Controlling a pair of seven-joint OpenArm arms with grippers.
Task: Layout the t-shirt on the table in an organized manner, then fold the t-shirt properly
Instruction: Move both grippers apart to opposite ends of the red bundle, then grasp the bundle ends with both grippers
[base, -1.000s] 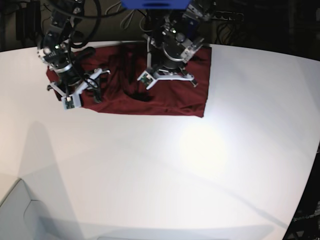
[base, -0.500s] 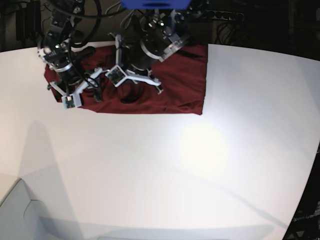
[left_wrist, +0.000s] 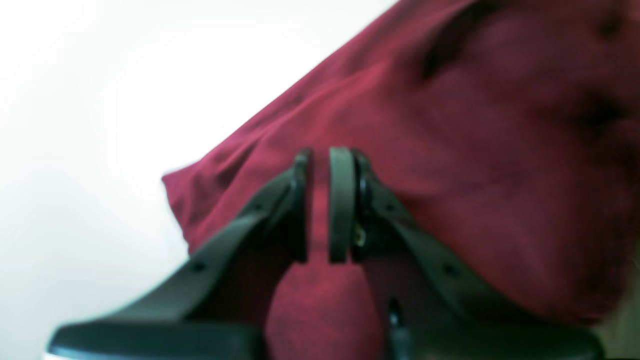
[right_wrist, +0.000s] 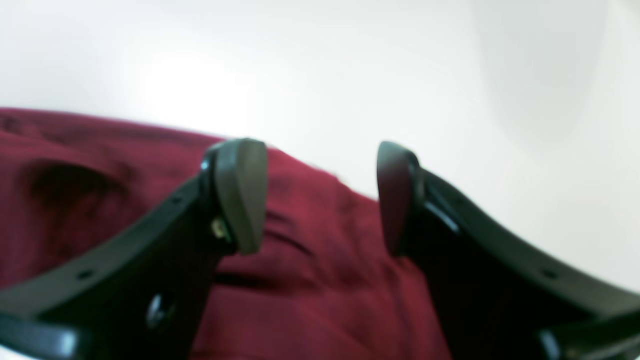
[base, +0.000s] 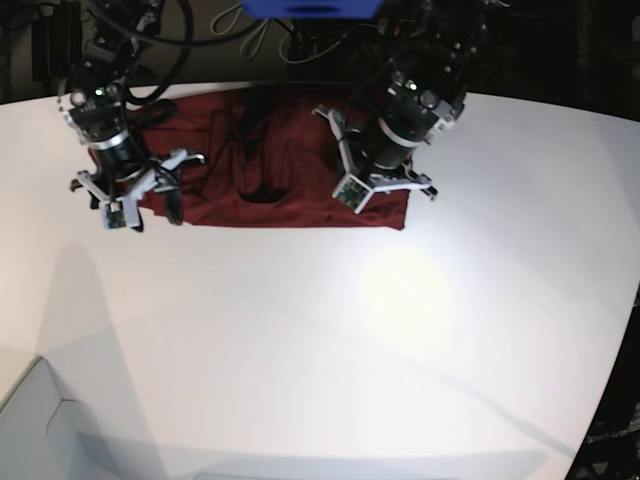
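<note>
While my left end effector (left_wrist: 320, 210) stays shut but empty above the dark red, thin, wrinkly long-sleeved t-shirt (base: 290, 170) near its corner, I judge the step is spreading it flat: I should grip that corner and draw it outward, low over the smooth white worktop (base: 330, 340), without letting go. My right end effector (right_wrist: 320, 200) hangs released just above the opposite edge. Dark creases remain between them; nothing else obstructs.

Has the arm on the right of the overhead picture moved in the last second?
Yes. The left end effector swung from mid-shirt toward the t-shirt's right front corner, nearer the bare table.
</note>
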